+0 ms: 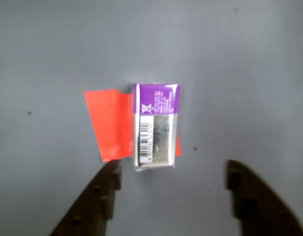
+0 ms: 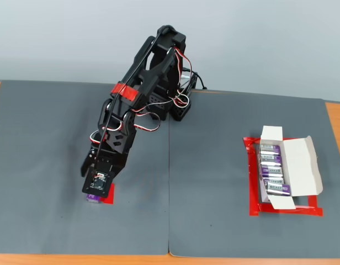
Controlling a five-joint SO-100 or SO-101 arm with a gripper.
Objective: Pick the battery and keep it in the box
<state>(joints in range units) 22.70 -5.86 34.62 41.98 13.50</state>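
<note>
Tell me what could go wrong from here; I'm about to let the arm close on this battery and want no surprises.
1. In the wrist view the battery sits nearer the left finger of the open tool, so that finger may touch first and push or turn it.
2. It lies partly over the red tape patch; a low finger might catch the tape.
3. The box already holds several batteries, so space for a clean drop looks tight.

In the fixed view the arm (image 2: 131,110) covers most of the battery (image 2: 93,197) and the red tape patch (image 2: 109,196), and hides most of the gripper's fingers. In the wrist view the two fingers (image 1: 100,196) are cut off by the bottom edge, and the battery's label print is too blurred to read.
</note>
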